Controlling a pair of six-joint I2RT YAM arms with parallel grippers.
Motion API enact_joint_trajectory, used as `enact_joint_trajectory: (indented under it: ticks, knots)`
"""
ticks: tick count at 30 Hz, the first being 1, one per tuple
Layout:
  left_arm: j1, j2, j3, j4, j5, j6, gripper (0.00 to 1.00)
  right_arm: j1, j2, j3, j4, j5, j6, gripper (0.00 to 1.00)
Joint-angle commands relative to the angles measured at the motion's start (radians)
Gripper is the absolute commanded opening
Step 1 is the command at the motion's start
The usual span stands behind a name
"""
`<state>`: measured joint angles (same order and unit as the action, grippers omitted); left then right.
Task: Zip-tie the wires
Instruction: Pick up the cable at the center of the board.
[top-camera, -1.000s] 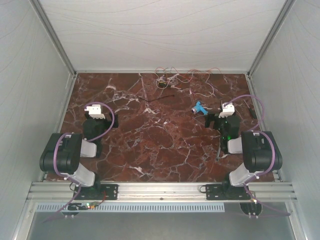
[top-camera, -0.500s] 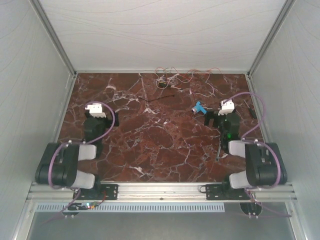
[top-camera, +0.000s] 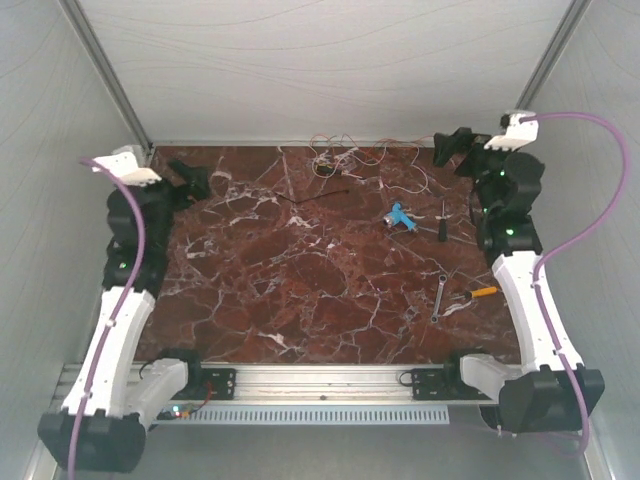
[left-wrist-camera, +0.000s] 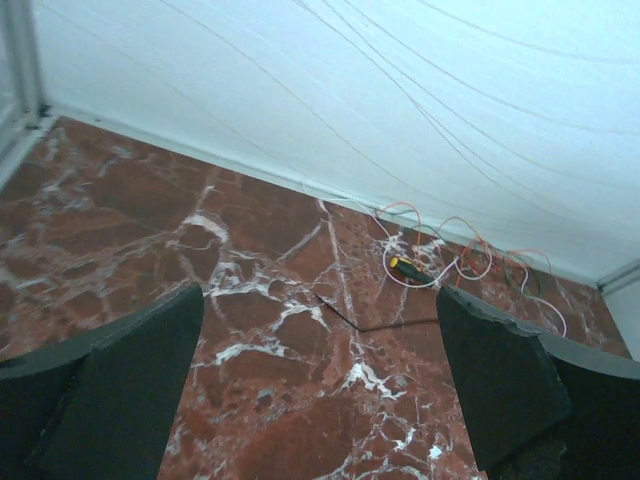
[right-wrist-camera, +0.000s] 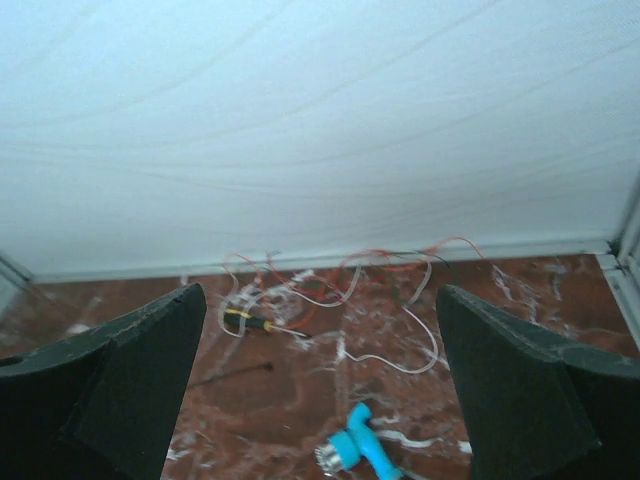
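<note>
Observer: Wires (top-camera: 365, 160), position?

Recorder: Far edge of desk (top-camera: 300, 300), at foot of back wall (top-camera: 330, 70), slightly right of centre. Loose tangle of orange-red and white strands, flat on the marble. Small yellow-and-black piece (left-wrist-camera: 405, 265) lying within the loops. Untouched by either arm.

Observer: Nearby?

Recorder: Thin black strip (top-camera: 318, 198) just in front of tangle, apart from it. Blue tool (top-camera: 400, 217) further right, black-handled screwdriver (top-camera: 441, 220) beside that. Wrench (top-camera: 439, 296) and orange-handled tool (top-camera: 478, 293) closer to near edge.

Observer: End effectors?

Recorder: Left end effector (top-camera: 193, 181) raised over far left corner, fingers spread wide, gripping nothing. Right end effector (top-camera: 452, 149) raised over far right corner, likewise spread wide and empty. Both pointed toward tangle, well apart from it.
</note>
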<state>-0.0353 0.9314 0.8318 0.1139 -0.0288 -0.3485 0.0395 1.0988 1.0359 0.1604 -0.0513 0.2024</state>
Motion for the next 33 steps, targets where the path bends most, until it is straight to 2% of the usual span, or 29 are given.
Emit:
enact_joint_trajectory:
  ticks: [1, 3, 8, 10, 13, 17, 21, 24, 28, 31, 33]
  knots:
    - [0.070, -0.123, 0.077, -0.349, 0.009, -0.062, 1.00, -0.022, -0.008, 0.104, -0.243, -0.085, 0.163, 0.98]
    - [0.093, -0.176, 0.077, -0.424, 0.027, -0.050, 1.00, -0.034, -0.025, 0.063, -0.192, -0.115, 0.198, 0.98]
    - [0.094, -0.288, 0.035, -0.608, -0.032, -0.055, 1.00, -0.042, 0.018, 0.019, -0.158, -0.152, 0.194, 0.98]
    - [0.095, -0.318, 0.009, -0.656, 0.014, -0.093, 1.00, -0.042, 0.067, 0.019, -0.160, -0.156, 0.185, 0.98]
    - [0.093, -0.354, -0.063, -0.669, 0.145, -0.125, 1.00, -0.043, 0.165, 0.032, -0.182, -0.130, 0.191, 0.98]
    - [0.093, -0.377, -0.129, -0.639, 0.157, -0.165, 1.00, -0.042, 0.331, 0.114, -0.252, -0.124, 0.193, 0.98]
    - [0.094, -0.363, -0.118, -0.641, 0.115, -0.150, 1.00, -0.040, 0.487, 0.205, -0.261, -0.292, 0.188, 0.98]
    - [0.094, -0.354, -0.140, -0.637, 0.066, -0.155, 1.00, -0.016, 0.594, 0.273, -0.218, -0.354, 0.241, 0.98]
    - [0.093, -0.338, -0.144, -0.627, 0.085, -0.141, 1.00, 0.048, 0.758, 0.431, -0.249, -0.307, 0.336, 0.96]
    - [0.092, -0.348, -0.147, -0.619, 0.096, -0.135, 1.00, 0.079, 0.868, 0.530, -0.252, -0.241, 0.492, 0.92]
    - [0.094, -0.363, -0.149, -0.617, 0.095, -0.135, 1.00, 0.091, 0.925, 0.547, -0.195, -0.207, 0.616, 0.92]
